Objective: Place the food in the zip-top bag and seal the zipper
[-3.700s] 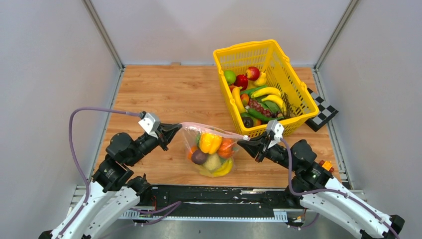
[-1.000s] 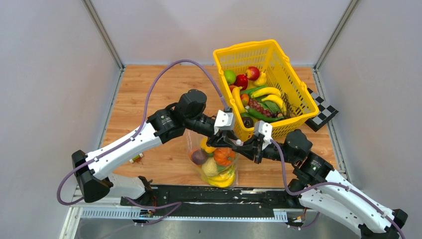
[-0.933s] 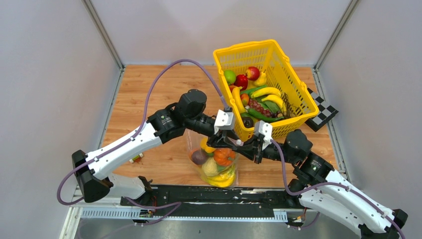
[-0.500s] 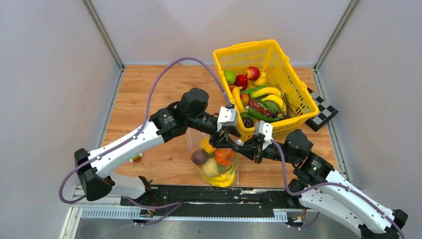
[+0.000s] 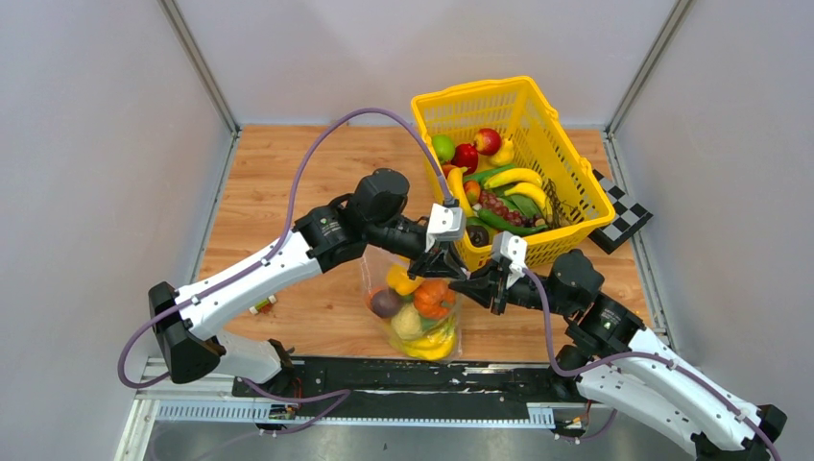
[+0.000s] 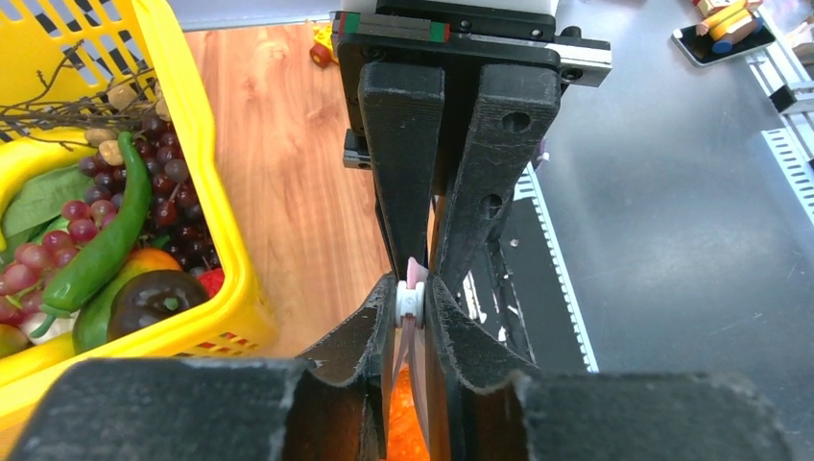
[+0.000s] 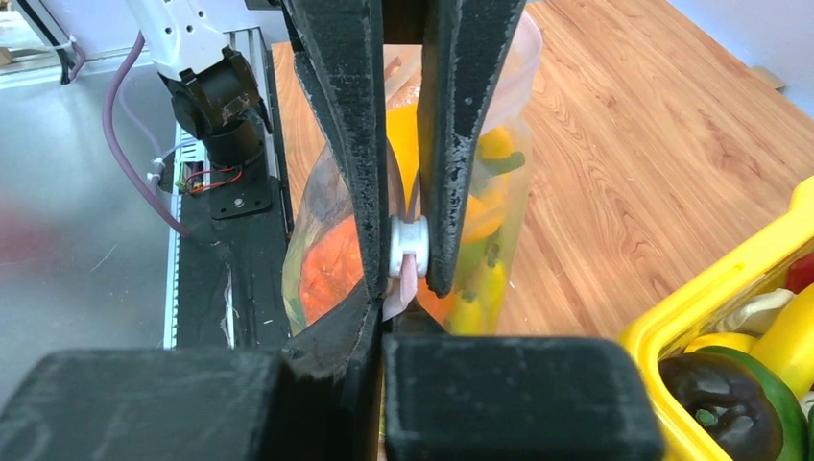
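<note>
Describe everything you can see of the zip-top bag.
The zip-top bag is clear, crinkly plastic, hanging upright in front of the yellow basket and bulging with toy food in orange, purple and yellow. Its pinkish zipper carries a white slider, pinched by the jaws of the left gripper; the right gripper clamps the strip beside it.

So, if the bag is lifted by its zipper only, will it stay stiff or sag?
Likely sags: the bag wall looks thin and crinkled, bulging around the food. Probably bottom-heavy: the pieces pile low. The zipper is a narrow strip, so it may slip from a pinch.
</note>
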Controlling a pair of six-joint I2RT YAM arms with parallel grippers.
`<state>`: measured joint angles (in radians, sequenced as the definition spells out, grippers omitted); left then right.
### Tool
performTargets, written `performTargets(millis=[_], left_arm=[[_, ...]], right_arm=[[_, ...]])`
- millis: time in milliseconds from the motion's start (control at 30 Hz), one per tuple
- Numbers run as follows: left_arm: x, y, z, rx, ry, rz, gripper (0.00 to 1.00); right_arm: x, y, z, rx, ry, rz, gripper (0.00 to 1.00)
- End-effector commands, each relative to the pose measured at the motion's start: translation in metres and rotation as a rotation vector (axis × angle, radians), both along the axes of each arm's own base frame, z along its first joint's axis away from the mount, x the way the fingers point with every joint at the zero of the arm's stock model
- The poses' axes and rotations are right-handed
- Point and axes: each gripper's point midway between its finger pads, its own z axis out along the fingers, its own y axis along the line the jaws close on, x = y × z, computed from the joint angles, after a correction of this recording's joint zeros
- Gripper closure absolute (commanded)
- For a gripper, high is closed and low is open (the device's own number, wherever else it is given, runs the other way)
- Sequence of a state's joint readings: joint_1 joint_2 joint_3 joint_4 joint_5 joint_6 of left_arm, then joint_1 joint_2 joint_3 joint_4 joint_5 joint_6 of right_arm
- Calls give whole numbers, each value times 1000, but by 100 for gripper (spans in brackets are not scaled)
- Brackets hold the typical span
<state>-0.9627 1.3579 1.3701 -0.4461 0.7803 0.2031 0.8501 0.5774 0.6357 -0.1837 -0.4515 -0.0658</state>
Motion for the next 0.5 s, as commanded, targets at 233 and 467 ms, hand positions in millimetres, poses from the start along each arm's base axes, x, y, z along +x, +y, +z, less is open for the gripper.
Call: performTargets(millis=[233, 467], left_arm=[[3, 7, 21, -37, -58, 43, 100], [-4, 5, 25, -51, -39, 9, 100]], right_arm=[[-2, -5, 41, 140, -109, -16, 79], [2, -1, 43, 125, -128, -11, 59]])
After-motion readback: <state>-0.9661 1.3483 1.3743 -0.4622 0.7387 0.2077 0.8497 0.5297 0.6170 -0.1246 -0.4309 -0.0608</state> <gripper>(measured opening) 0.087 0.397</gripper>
